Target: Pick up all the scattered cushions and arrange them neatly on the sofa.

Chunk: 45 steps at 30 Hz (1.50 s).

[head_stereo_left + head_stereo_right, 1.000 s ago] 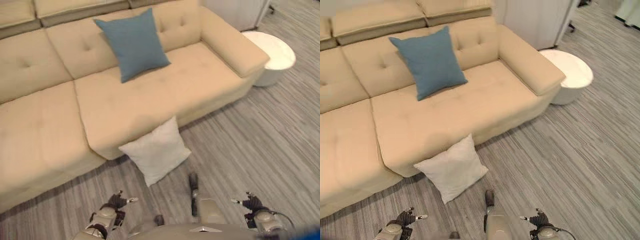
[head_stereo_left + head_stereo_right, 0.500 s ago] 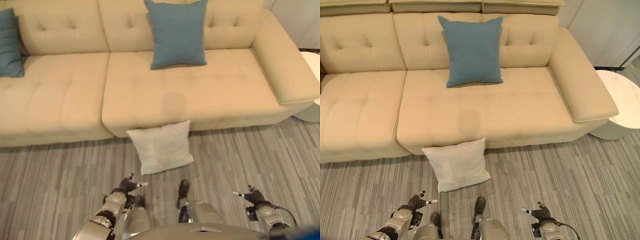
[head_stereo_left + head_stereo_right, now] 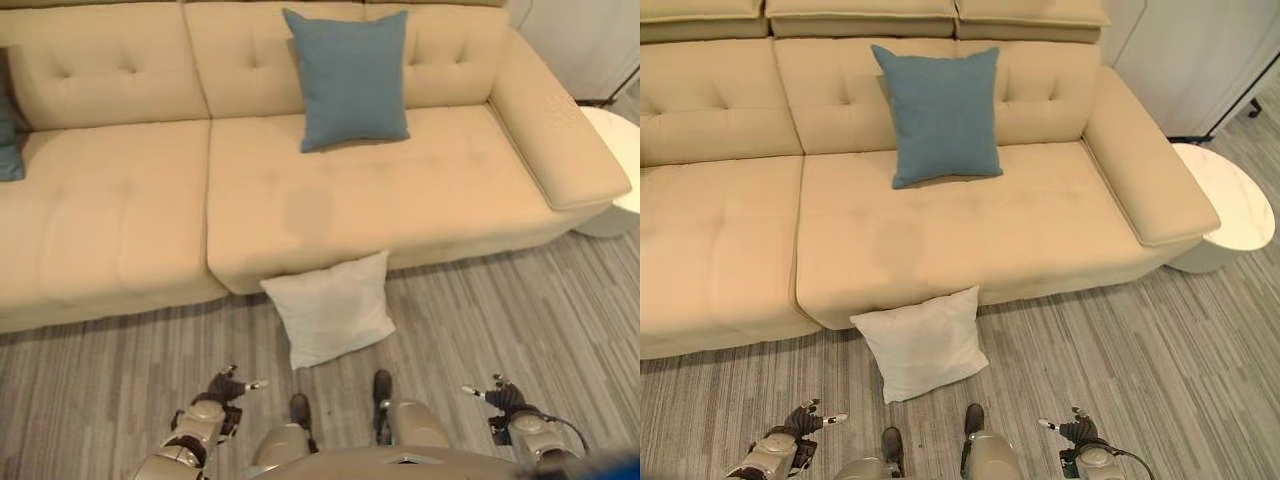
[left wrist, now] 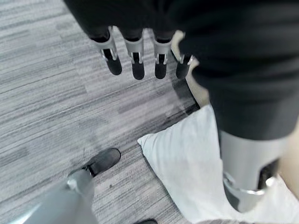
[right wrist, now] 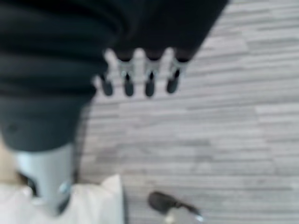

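A white cushion [image 3: 332,308] lies on the grey floor, leaning against the front of the beige sofa [image 3: 120,220]. One blue cushion [image 3: 348,77] stands upright against the backrest, and the edge of another blue cushion [image 3: 6,140] shows at the sofa's far left. My left hand [image 3: 218,390] hangs low to the left of the white cushion, open and holding nothing. My right hand [image 3: 503,398] hangs low to the cushion's right, also open and apart from it. In the left wrist view the straight fingers [image 4: 137,56] hover over the floor near the white cushion [image 4: 187,158].
A round white side table [image 3: 1225,215] stands past the sofa's right armrest [image 3: 1145,170]. A pale wall or cabinet [image 3: 1180,60] rises behind it. Striped grey floor [image 3: 1160,340] stretches between me and the sofa.
The camera has swung round, so the sofa now shows square-on. The cushions lie where they were. My left hand has stayed at about the same height; both hands stay open.
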Available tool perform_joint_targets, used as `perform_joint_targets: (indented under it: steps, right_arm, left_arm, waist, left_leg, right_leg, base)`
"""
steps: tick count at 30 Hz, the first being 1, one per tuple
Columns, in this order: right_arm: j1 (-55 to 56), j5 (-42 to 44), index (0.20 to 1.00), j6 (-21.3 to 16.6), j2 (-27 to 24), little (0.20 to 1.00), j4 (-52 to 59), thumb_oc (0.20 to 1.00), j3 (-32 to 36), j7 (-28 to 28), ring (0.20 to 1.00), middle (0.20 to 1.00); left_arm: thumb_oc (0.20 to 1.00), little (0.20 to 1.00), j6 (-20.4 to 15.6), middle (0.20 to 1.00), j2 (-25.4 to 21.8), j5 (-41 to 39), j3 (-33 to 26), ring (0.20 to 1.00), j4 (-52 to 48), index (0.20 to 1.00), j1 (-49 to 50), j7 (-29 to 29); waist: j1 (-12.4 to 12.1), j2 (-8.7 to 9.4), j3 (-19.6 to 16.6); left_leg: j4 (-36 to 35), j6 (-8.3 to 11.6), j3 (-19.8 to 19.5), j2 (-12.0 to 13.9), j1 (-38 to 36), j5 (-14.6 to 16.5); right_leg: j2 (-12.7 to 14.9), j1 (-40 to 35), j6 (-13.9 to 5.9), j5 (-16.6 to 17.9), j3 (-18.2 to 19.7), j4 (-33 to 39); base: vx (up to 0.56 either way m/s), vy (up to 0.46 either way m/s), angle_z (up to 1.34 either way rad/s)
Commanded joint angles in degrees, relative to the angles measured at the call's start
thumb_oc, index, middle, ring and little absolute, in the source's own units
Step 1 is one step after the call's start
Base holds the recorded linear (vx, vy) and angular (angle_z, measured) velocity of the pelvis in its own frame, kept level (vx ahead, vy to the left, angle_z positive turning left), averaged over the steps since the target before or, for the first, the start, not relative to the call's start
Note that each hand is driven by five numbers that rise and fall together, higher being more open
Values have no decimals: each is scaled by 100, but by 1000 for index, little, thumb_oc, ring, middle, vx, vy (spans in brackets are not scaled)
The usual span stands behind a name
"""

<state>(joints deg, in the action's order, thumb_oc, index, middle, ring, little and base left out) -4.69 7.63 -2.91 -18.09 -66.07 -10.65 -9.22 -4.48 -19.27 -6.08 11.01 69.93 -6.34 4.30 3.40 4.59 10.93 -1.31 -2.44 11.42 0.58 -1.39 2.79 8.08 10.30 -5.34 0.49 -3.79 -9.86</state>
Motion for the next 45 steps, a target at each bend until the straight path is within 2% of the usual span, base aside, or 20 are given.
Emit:
perform_joint_targets:
  steps: [1,4,8,9,15,17,19,20,21,22,24,30,37,42,45]
  right_arm:
    - [-83,66,1000,-91,-160,1000,64,1000,-86,-64,1000,1000]
    - [-61,76,1000,-114,-208,1000,128,1000,-80,-64,1000,1000]
    - [-94,60,1000,-130,-248,1000,135,1000,-115,-70,1000,1000]
    - [-77,68,1000,-164,-298,1000,168,1000,-96,-91,1000,1000]
    - [-306,153,1000,-267,-362,1000,402,1000,-170,-288,1000,1000]
    - [-591,222,1000,-313,-396,1000,512,1000,-261,-457,1000,1000]
    - [-972,284,1000,-367,-480,1000,702,1000,-361,-696,1000,1000]
    - [-1411,366,1000,-399,-585,1000,878,1000,-429,-926,1000,1000]
    - [-1583,383,1000,-414,-639,1000,943,1000,-469,-1014,1000,1000]
    - [-1793,407,1000,-437,-729,1000,973,1000,-509,-1105,1000,1000]
    - [-2010,424,1000,-473,-793,1000,1034,1000,-551,-1172,1000,1000]
    - [-3436,463,1000,-636,-1308,1000,1470,1000,-702,-1720,1000,1000]
    - [-4415,654,1000,-689,-1472,1000,1308,1000,-902,-2053,1000,1000]
    - [-4898,723,1000,-674,-1548,1000,1129,1000,-1064,-2220,1000,1000]
    - [-4971,724,1000,-636,-1561,1000,1068,1000,-1111,-2262,1000,1000]
  left_arm:
    - [1000,1000,-133,1000,-30,-40,-53,1000,48,1000,7,103]
    - [1000,1000,-168,1000,-25,-28,-33,1000,54,1000,-39,103]
    - [1000,1000,-190,1000,-34,-95,-70,1000,-4,1000,-78,139]
    - [1000,1000,-205,1000,-48,-190,-139,1000,-77,1000,-77,162]
    - [1000,1000,-307,1000,-117,-587,-236,1000,-316,1000,-391,497]
    - [1000,1000,-420,1000,-126,-910,-225,1000,-447,1000,-689,737]
    - [1000,1000,-576,1000,-169,-1297,-172,1000,-637,1000,-1034,968]
    - [1000,1000,-672,1000,-246,-1522,-102,1000,-766,1000,-1393,1145]
    - [1000,1000,-700,1000,-278,-1588,-62,1000,-801,1000,-1535,1204]
    - [1000,1000,-731,1000,-319,-1648,-18,1000,-833,1000,-1691,1250]
    - [1000,1000,-732,1000,-362,-1685,27,1000,-858,1000,-1862,1266]
    - [1000,1000,-767,1000,-762,-1729,436,1000,-1165,1000,-3050,1400]
    - [1000,1000,-807,1000,-904,-1889,692,1000,-1142,1000,-4078,1616]
    - [1000,1000,-814,1000,-1079,-1989,862,1000,-1020,1000,-4765,1783]
    - [1000,1000,-892,1000,-1070,-2229,870,1000,-1176,1000,-4859,1770]
  waist:
    - [46,-4,18]
    - [47,63,44]
    - [31,67,1]
    - [0,56,-22]
    - [-98,86,345]
    - [-133,84,591]
    - [-140,74,772]
    - [-120,47,877]
    - [-112,34,919]
    - [-110,-9,981]
    - [-89,-11,984]
    - [86,-183,1103]
    - [178,-274,1085]
    - [216,-229,1087]
    - [216,-237,1077]
  left_leg:
    - [668,155,-398,-23,283,563]
    - [784,196,-523,-126,266,620]
    - [706,287,-641,-67,316,532]
    - [663,351,-713,-2,351,486]
    - [875,439,-864,68,918,390]
    - [1097,476,-927,93,1422,340]
    - [1432,503,-993,101,2114,296]
    - [1667,525,-1013,83,2726,254]
    - [1760,538,-1011,88,2964,238]
    - [1891,569,-1042,148,3144,410]
    - [2082,586,-1038,155,3462,406]
    - [2878,607,-1180,222,5378,457]
    - [3312,570,-1318,221,6600,515]
    - [3552,538,-1375,150,7261,531]
    - [3736,519,-1396,101,7580,546]
  right_leg:
    - [117,9,-308,61,226,357]
    - [150,-97,-319,58,301,498]
    - [94,-130,-268,27,197,482]
    - [72,-177,-209,-40,57,514]
    - [68,211,-121,-111,-132,308]
    - [129,695,-91,-89,-158,82]
    - [151,1348,-38,-88,-168,-249]
    - [157,1948,-14,-119,-151,-529]
    - [170,2163,-6,-144,-167,-635]
    - [133,2416,-30,-321,-113,-866]
    - [155,2677,-19,-336,-97,-997]
    - [154,4559,65,-558,89,-1961]
    - [123,5774,70,-701,240,-2498]
    - [83,6474,35,-733,284,-2814]
    - [72,6797,16,-759,303,-2994]
  base:
    - [122,-26,2]
    - [85,-82,45]
    - [26,-141,34]
    - [7,-245,31]
    - [-116,-106,21]
    - [-282,-91,14]
    - [-267,-83,28]
    - [-231,-69,28]
    - [-135,-64,15]
    - [-59,-42,7]
    - [-57,-19,16]
    - [-64,-36,-3]
    - [18,-32,2]
    - [18,-34,6]
    - [43,-31,2]
